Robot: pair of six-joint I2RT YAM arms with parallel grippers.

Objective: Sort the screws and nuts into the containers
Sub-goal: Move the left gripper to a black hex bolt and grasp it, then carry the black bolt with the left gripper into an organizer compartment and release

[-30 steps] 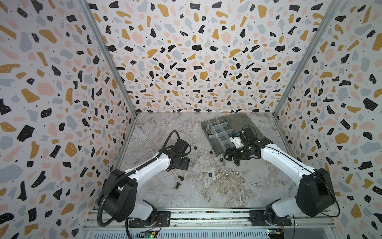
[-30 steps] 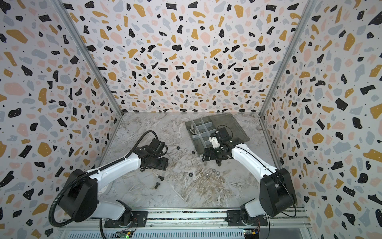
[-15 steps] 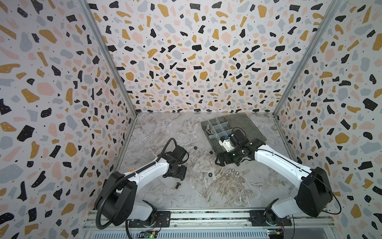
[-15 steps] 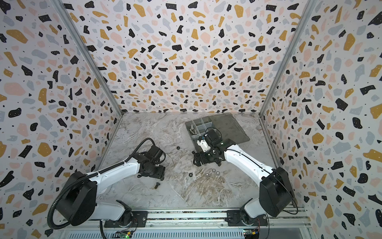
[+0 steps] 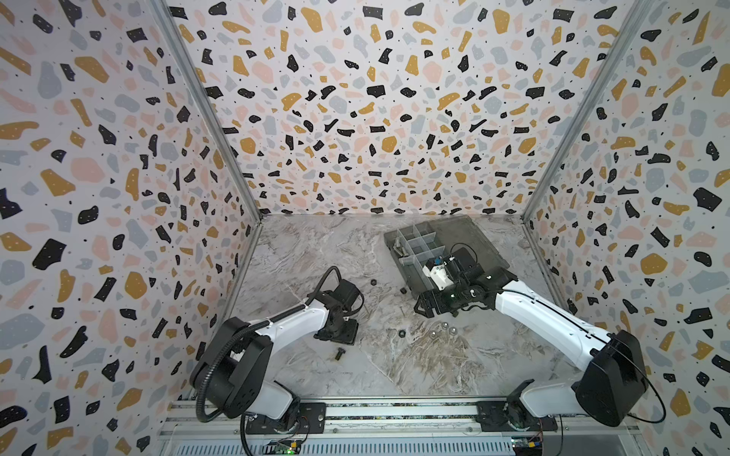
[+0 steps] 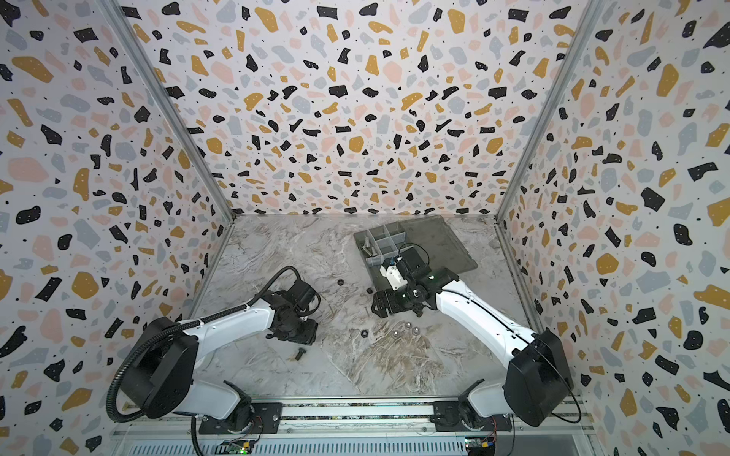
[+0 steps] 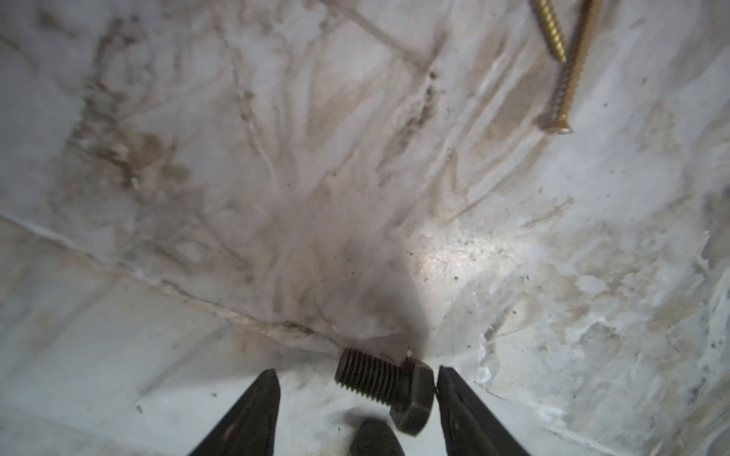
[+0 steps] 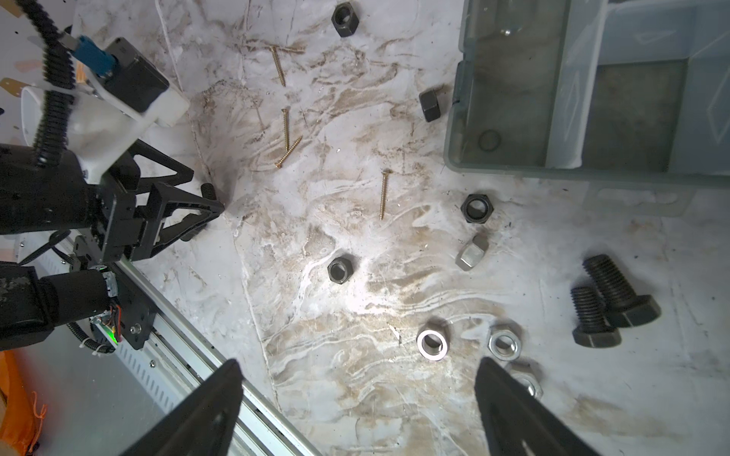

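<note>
The left gripper (image 7: 355, 371) points down at the table (image 5: 316, 252) with its jaws spread around a black bolt (image 7: 379, 385) that lies on its side. In the left wrist view one fingertip (image 7: 440, 375) is touching the bolt's hex head, while the other stands apart from the threaded end. The left forearm reaches from its base toward the middle and the wrist bends sharply down. A second black bolt (image 5: 339, 353) lies just beside the gripper, on the side toward the base rail. Two brass wood screws (image 7: 569, 67) lie well apart from the jaws.

The right gripper (image 8: 359, 361) has its jaws wide apart and holds nothing. In both top views it (image 5: 424, 306) points toward the left arm, just off the near corner of the organiser box (image 5: 411, 244). Its wrist hides the box's near compartments, and the flat lid (image 5: 466, 237) lies open beyond. Below this gripper, silver nuts (image 8: 432, 344) sit near one fingertip. Black nuts (image 8: 340, 269) are scattered farther out, and a pair of black bolts (image 8: 616, 292) lie touching each other. Silver pieces (image 5: 398, 248) lie in one compartment at the box's outer edge.
</note>
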